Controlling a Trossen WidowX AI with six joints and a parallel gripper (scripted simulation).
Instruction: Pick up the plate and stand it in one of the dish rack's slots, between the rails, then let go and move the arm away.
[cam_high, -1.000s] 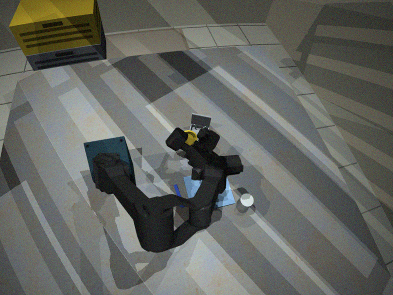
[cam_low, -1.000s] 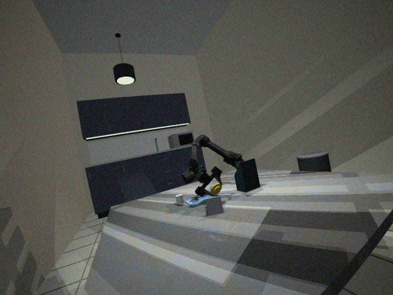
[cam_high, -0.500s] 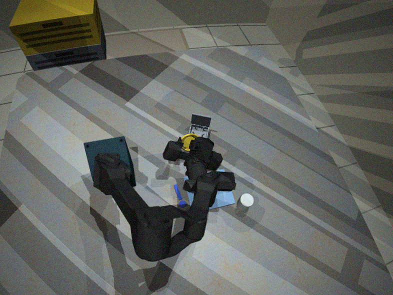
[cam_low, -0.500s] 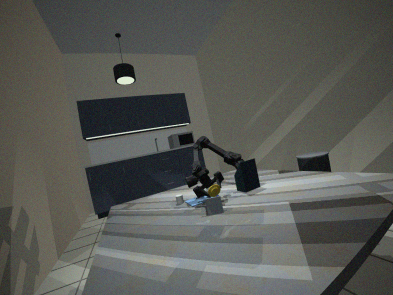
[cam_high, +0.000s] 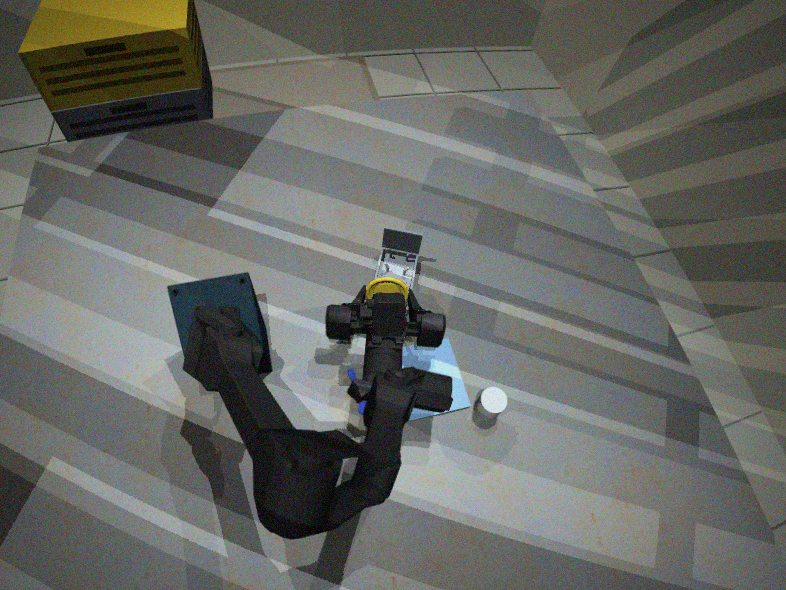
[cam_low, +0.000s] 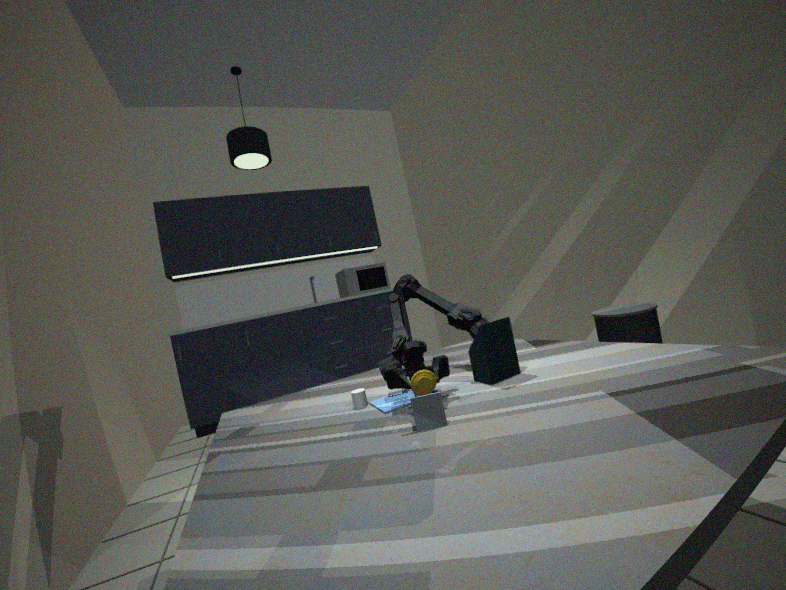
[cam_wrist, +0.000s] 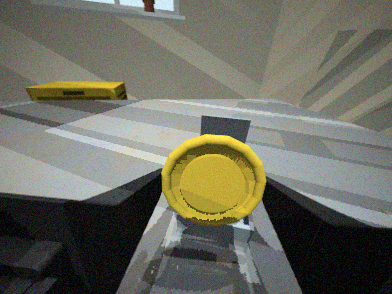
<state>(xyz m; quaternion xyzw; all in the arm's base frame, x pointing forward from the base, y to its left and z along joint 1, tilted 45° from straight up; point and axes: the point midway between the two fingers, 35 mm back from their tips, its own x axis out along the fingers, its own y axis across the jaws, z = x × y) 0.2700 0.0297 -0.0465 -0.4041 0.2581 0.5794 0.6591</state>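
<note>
The yellow plate (cam_high: 385, 287) (cam_low: 423, 381) (cam_wrist: 214, 172) stands upright on edge between my fingers, its face turned toward the wrist camera. My gripper (cam_high: 385, 295) (cam_wrist: 211, 177) is shut on the plate's rim from both sides. It holds the plate over the near end of the dish rack (cam_high: 401, 241) (cam_low: 429, 412) (cam_wrist: 196, 260), whose pale base and rails run away under the plate to a dark end panel (cam_wrist: 225, 128). I cannot tell whether the plate's lower edge touches the rack.
A light blue mat (cam_high: 444, 371) (cam_low: 388, 402) lies under the arm's forearm, with a white cup (cam_high: 493, 400) (cam_low: 359, 398) beside it. The arm's teal base block (cam_high: 212, 298) (cam_low: 495, 350) stands to the left. A yellow crate (cam_high: 114, 60) (cam_wrist: 75, 91) sits far off.
</note>
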